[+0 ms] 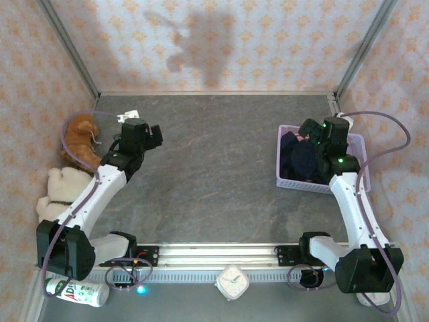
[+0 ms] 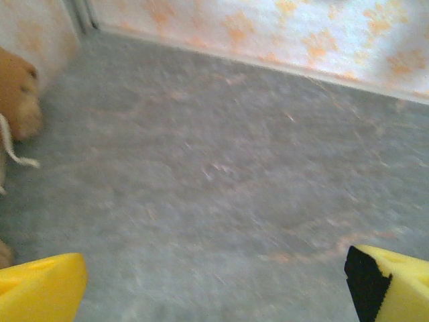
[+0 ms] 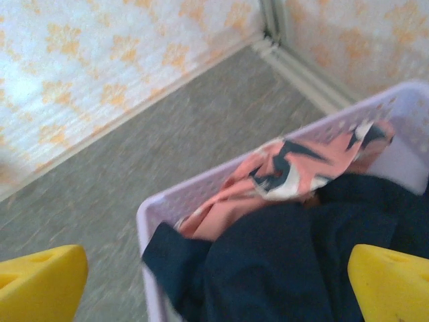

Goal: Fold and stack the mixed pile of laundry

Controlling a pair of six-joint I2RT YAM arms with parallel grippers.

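The lavender plastic lattice basket (image 1: 287, 180), at 3 o'clock on the grey table (image 1: 214, 168), holds both garments: the large dark navy cloth garment (image 3: 281, 261) nearest the gripper, the salmon-pink shark-print cloth garment (image 3: 281, 171) bunched against the far wall. The right gripper (image 3: 214, 288) hovers above the navy, fingers spread and empty; the left gripper (image 2: 214, 288), at 9 o'clock, is spread over bare table. Best to pinch one raised navy fold only, then lift clear of the rim.
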